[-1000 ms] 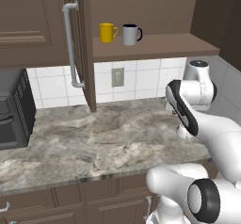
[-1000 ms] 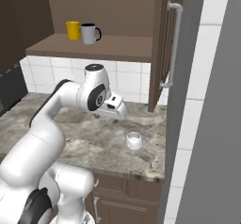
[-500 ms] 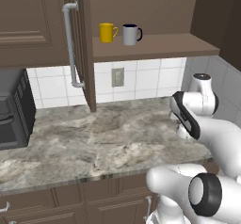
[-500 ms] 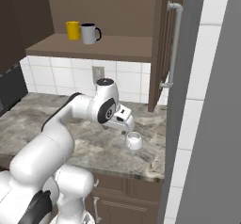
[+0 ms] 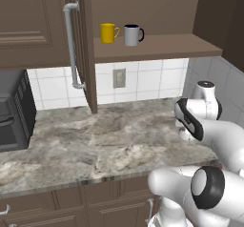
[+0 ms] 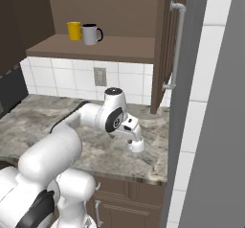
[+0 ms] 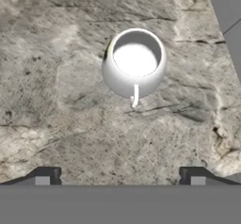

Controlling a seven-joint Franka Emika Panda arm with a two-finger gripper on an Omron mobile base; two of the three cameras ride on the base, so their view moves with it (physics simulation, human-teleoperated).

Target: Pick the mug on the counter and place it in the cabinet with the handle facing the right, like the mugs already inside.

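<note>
The squat white mug [image 7: 134, 63] stands upright on the marbled counter [image 7: 56, 77], its small white handle [image 7: 135, 96] turned toward my fingertips. My gripper [image 7: 120, 176] hangs open above it, the two dark fingertips [image 7: 47, 175] wide apart and short of the mug. From the right base camera the gripper [image 6: 134, 137] is just over the mug [image 6: 137, 146] near the counter's [image 6: 48, 121] right front. On the cabinet shelf [image 5: 162, 47] stand the yellow mug [image 5: 108, 33] and the grey mug [image 5: 132, 35], handles to the right.
The cabinet door [image 5: 86, 45] stands open with its grey bar handle [image 5: 71, 45]; the other door [image 6: 167, 45] is open at the right. A dark oven [image 5: 12, 111] sits at the counter's left end. A tall grey wall panel [image 6: 210, 126] closes the right side.
The arm has swung right and down, bringing the hand from mid-counter height to just over the white mug. The mug has not moved.
</note>
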